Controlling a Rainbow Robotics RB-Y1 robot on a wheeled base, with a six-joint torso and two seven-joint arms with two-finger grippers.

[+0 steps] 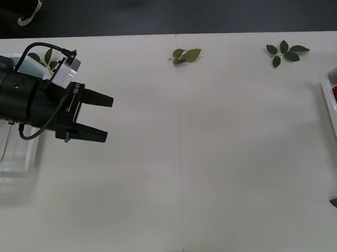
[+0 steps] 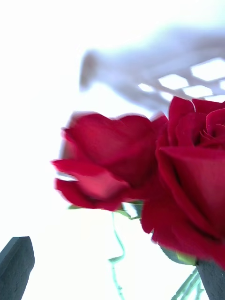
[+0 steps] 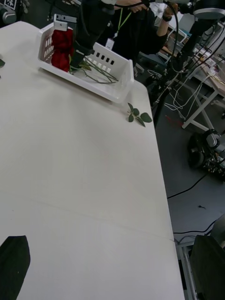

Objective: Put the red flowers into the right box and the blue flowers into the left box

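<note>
Front view has the left gripper [image 1: 104, 117] hovering above the table [image 1: 214, 157] near its left edge, black fingers spread apart and holding nothing, just inboard of the left box [image 1: 17, 161]. That white tray sits at the table's left edge, half hidden under the arm; a thin pale stem lies in it, but no blue bloom can be made out.

At the right edge the right box [image 1: 332, 90] shows as a white rim with a patch of deep red inside. The left wrist view looks across the table at it: a white tray with a slotted wall [image 3: 105, 70], the red flowers [image 3: 61, 47] bunched at one end with their long green stems trailing along its floor, and the right arm reaching down into it.

From the right wrist, two roses [image 2: 140, 173] crowd the lens: compact, layered, deep-red blooms on thin green stems. The right gripper [image 2: 112, 272] sits right over them with its dark fingertips far apart, so it looks open and grips nothing.

These roses are probably light and soft. The petals would crush or shed under a pinch, and the wiry stem likely flexes, so mid-stem is the sensible hold.

Loose leaf sprigs [image 1: 287, 51] lie along the far edge.
</note>
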